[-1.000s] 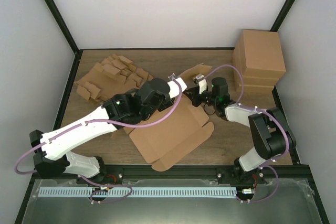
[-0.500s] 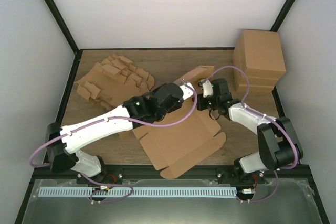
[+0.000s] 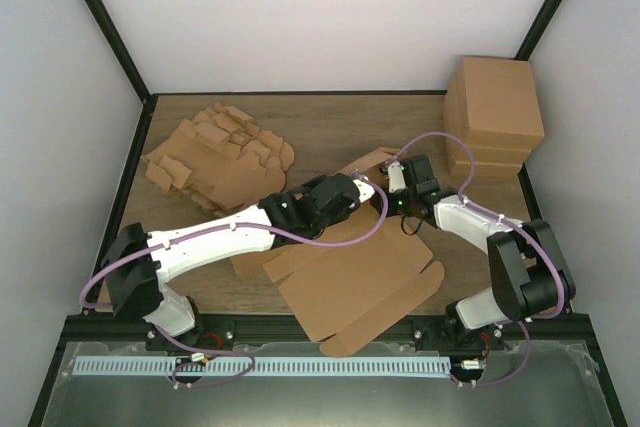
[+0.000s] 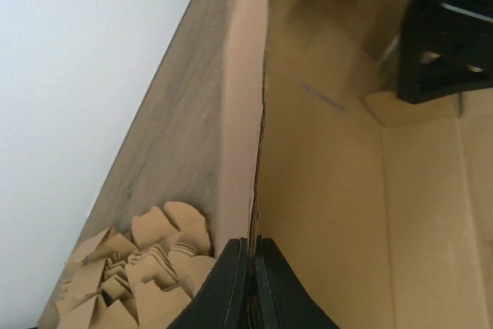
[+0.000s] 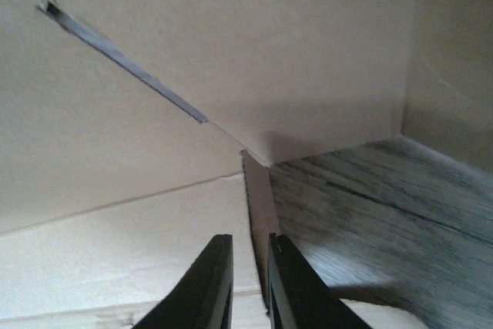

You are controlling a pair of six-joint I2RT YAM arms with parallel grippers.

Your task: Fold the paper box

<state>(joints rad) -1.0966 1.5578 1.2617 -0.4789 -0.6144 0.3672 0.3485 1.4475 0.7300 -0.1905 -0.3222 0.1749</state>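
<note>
The paper box (image 3: 350, 272) is a brown cardboard blank lying mostly flat at the table's middle front, its far flaps raised. My left gripper (image 3: 366, 187) reaches across to its far edge. In the left wrist view the left gripper (image 4: 253, 246) is shut on a raised wall edge of the paper box (image 4: 331, 175). My right gripper (image 3: 386, 197) sits right beside it. In the right wrist view the right gripper (image 5: 250, 248) has a thin flap of the paper box (image 5: 154, 190) between its nearly closed fingers. The right gripper's black body shows in the left wrist view (image 4: 451, 28).
A tall block of brown cardboard boxes (image 3: 495, 117) stands at the back right. A ragged heap of cardboard blanks (image 3: 215, 157) lies at the back left and shows in the left wrist view (image 4: 146, 267). Dark wood table (image 5: 385, 213) shows beside the flap.
Both grippers moved to the right and slightly toward the front with the box. The blank slid toward the front right. The left arm stretched out further.
</note>
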